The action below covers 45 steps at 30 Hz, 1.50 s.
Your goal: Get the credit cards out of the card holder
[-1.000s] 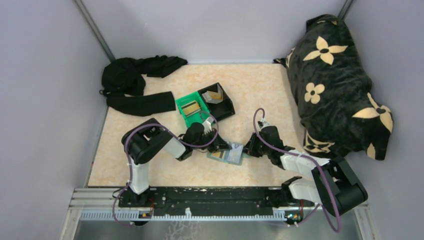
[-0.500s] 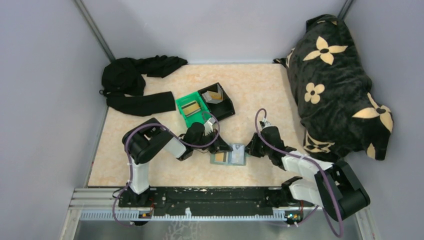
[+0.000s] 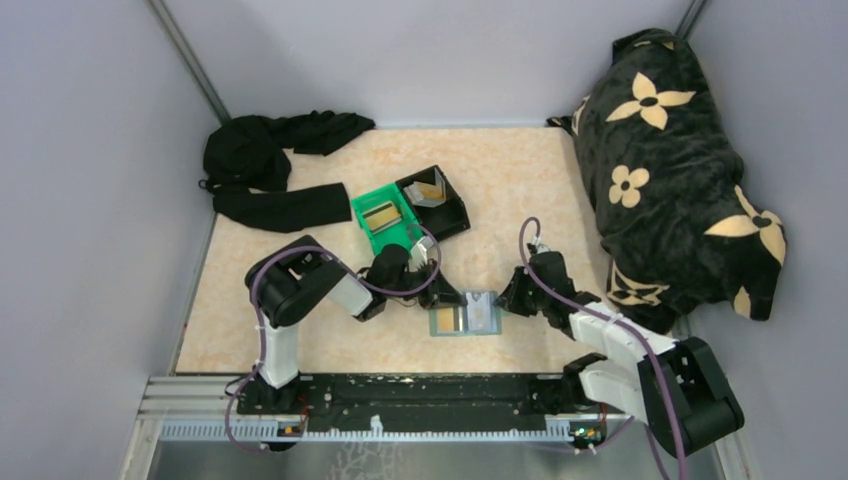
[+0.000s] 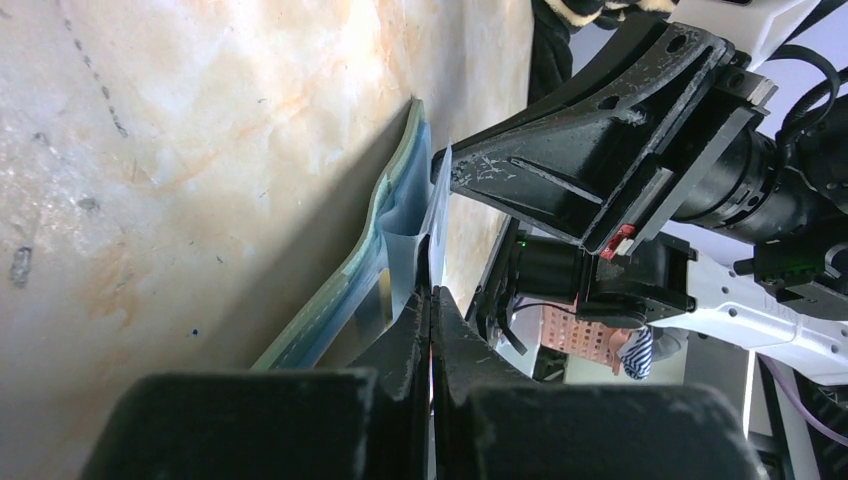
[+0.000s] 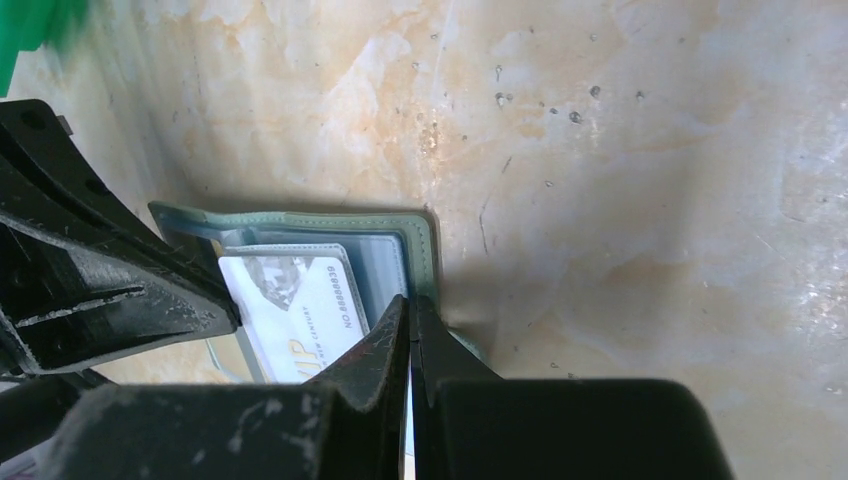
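So the grey-blue bi-fold card holder point(image 3: 465, 318) is lying open near the middle of the table's near edge. It's moved: a second ago it sat skewed and a bit further left, now it's squared up to that edge and nudged right. The left gripper point(image 4: 431, 292) was a crack apart back then. Now its jaws are pressed right together near the middle of the card holder's far edge. It looks like it's nipping a thin layer, though I can't tell if that's the pocket lip or a card.

The right gripper point(image 5: 409, 300) has moved a little to the right: it's fully closed, and it seems clamped on the right-hand border. My read is that the card holder is now pinned by both grippers and the actual pull hasn't started. The tan-gold rectangular card point(image 3: 449, 320) and the pale grey printed card point(image 5: 295, 300) are both in their pockets.

Just beyond the left arm there's a small green plastic bin point(image 3: 358, 212) touching a black plastic bin point(image 3: 455, 215), each with a tan card in it. A crumpled black cloth point(image 3: 265, 165) sits in the far left corner, and a big black pillow with cream flowers point(image 3: 670, 170) is along the right edge, both well apart from the action.

The real obstacle is crowding: the two grippers are nose to nose over one little card holder.
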Each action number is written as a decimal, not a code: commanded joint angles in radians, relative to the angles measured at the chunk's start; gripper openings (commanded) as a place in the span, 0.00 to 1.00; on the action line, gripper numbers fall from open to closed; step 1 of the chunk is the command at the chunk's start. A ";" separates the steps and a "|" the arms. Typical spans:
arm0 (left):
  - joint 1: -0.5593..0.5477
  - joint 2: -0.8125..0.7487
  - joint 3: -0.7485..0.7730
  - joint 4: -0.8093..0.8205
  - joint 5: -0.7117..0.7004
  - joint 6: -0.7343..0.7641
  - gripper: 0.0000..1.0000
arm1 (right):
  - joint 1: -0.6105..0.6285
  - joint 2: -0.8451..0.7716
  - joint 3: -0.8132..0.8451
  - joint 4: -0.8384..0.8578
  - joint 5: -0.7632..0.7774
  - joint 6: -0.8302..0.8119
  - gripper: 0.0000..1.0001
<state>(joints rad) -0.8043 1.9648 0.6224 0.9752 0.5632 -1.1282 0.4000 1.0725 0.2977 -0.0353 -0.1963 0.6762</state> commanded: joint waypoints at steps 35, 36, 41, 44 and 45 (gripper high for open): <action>0.050 0.068 0.050 0.020 0.119 -0.022 0.00 | 0.025 0.062 0.004 0.097 -0.016 -0.041 0.00; 0.054 0.071 0.048 0.028 0.125 -0.028 0.00 | 0.025 0.068 0.002 0.099 -0.014 -0.040 0.00; 0.077 0.065 0.025 0.050 0.142 -0.040 0.00 | 0.023 0.084 -0.003 0.104 -0.005 -0.038 0.00; 0.086 0.057 0.012 0.050 0.142 -0.037 0.00 | 0.016 0.093 -0.003 0.106 -0.006 -0.041 0.00; 0.086 0.056 0.008 0.050 0.141 -0.036 0.00 | 0.015 0.093 -0.003 0.107 -0.008 -0.041 0.00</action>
<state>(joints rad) -0.7357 2.0216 0.6510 0.9909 0.6933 -1.1568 0.4183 1.1446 0.3080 0.0681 -0.2337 0.6407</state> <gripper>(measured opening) 0.005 0.004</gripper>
